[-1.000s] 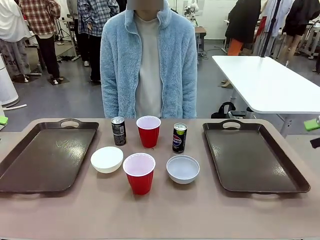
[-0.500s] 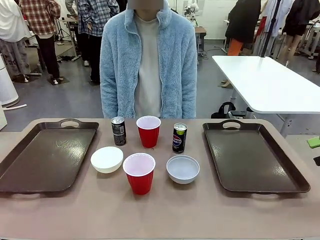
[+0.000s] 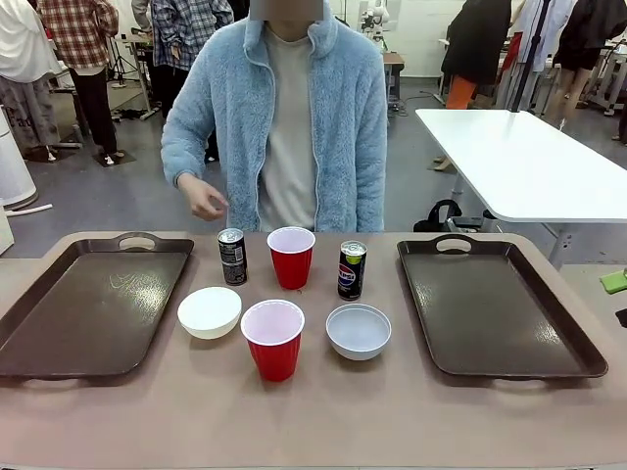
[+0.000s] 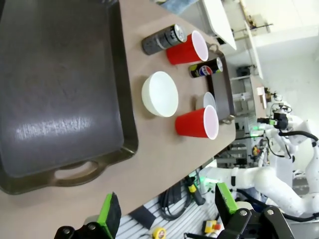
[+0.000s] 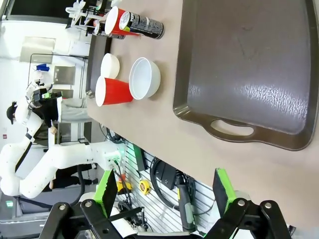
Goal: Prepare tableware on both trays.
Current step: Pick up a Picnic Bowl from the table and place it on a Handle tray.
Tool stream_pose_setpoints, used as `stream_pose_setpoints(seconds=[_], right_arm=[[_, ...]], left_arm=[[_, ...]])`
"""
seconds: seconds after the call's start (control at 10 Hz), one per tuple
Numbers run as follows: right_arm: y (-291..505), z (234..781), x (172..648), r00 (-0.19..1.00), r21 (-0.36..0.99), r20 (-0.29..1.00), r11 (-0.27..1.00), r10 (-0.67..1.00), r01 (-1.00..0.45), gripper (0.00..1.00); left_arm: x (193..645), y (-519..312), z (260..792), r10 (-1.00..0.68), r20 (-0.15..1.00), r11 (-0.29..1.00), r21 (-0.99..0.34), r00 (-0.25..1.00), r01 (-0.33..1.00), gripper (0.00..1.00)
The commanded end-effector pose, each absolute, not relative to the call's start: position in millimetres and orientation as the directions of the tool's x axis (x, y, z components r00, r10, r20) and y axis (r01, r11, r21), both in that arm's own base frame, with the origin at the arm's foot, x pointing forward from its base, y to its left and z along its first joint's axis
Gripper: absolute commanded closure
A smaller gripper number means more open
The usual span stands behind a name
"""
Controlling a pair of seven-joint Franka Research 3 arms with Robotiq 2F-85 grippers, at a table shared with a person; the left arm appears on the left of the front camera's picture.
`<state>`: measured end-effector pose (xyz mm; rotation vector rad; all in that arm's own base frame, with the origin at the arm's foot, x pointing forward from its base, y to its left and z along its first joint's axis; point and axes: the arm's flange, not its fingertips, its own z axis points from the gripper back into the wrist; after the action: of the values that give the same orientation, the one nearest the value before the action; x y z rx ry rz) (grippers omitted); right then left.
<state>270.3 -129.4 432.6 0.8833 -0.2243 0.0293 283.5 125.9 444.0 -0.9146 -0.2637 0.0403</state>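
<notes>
In the front view two dark brown trays lie bare, one at the left and one at the right. Between them stand a near red cup, a far red cup, a white bowl, a pale grey bowl and two black cans. My left gripper is open, off the table's edge near the left tray. My right gripper is open too, hanging past the right tray. Neither holds anything.
A person in a pale blue fleece stands at the far side, one hand raised above the left can. A white table stands behind at the right. Bare tabletop runs along the front edge.
The person's arm has lifted from their side, the hand now above the left can. The green pads at both picture edges have drawn outward and lower. The tableware has not moved.
</notes>
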Motion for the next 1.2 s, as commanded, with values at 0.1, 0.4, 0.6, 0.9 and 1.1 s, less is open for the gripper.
stream_pose_setpoints(seconds=[0.1, 0.4, 0.6, 0.9, 1.1], right_arm=[[-130, 433, 272, 0.972, 0.781, 0.222, 0.610, -0.072, -0.133, 0.00], [-130, 433, 270, 0.976, 0.763, 0.206, 0.636, -0.068, -0.117, 0.00], [-104, 471, 302, 0.993, 0.683, 0.118, 0.728, -0.028, -0.061, 0.00], [-10, 533, 363, 0.991, 0.457, -0.054, 0.885, 0.124, -0.086, 0.00], [63, 534, 396, 0.979, 0.327, -0.142, 0.940, 0.149, -0.096, 0.00]], left_arm=[[285, 126, 444, 0.149, 0.214, 0.607, -0.791, 0.965, 0.081, 0.00], [285, 126, 444, 0.149, 0.214, 0.607, -0.791, 0.965, 0.081, 0.00], [285, 126, 444, 0.149, 0.214, 0.607, -0.791, 0.965, 0.081, 0.00], [285, 126, 444, 0.149, 0.214, 0.607, -0.791, 0.965, 0.081, 0.00], [285, 126, 444, 0.149, 0.214, 0.607, -0.791, 0.965, 0.081, 0.00]])
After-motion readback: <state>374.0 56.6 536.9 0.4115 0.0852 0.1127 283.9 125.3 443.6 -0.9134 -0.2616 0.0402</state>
